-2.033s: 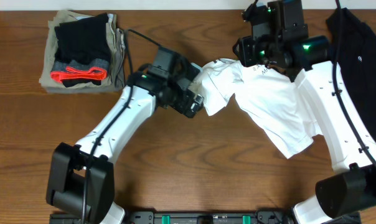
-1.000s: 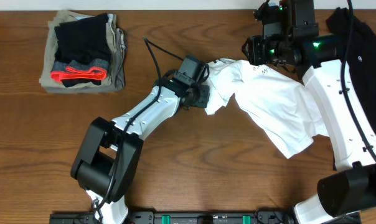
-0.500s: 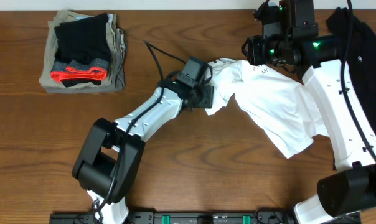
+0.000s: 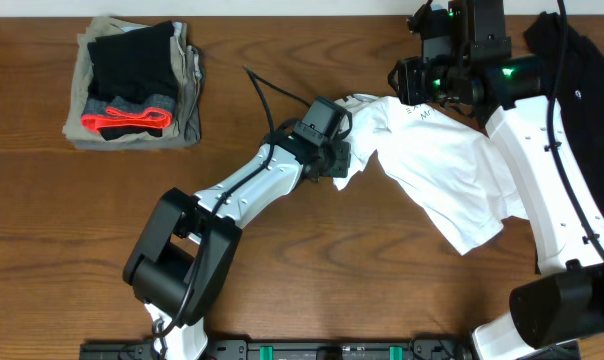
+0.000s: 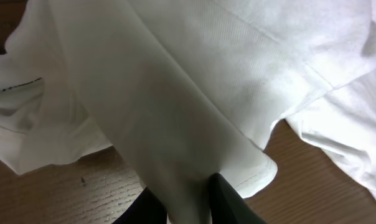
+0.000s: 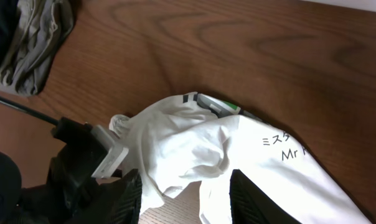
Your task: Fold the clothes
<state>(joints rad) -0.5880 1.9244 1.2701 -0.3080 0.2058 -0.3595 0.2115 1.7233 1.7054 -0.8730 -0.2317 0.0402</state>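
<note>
Left hand (image 5: 187, 198): fingers part open around a fold of the white T-shirt (image 4: 437, 175), which spreads ahead of it across the surface (image 4: 312, 270). Right hand (image 6: 185, 194): fingers apart, hovering well above the T-shirt's collar end. The black shirt (image 4: 572, 70) lies beside the right hand.

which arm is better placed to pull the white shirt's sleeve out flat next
Left. The left gripper is about to close on the white T-shirt at its sleeve side; the right gripper hovers well above the collar end, jaws open.
</note>
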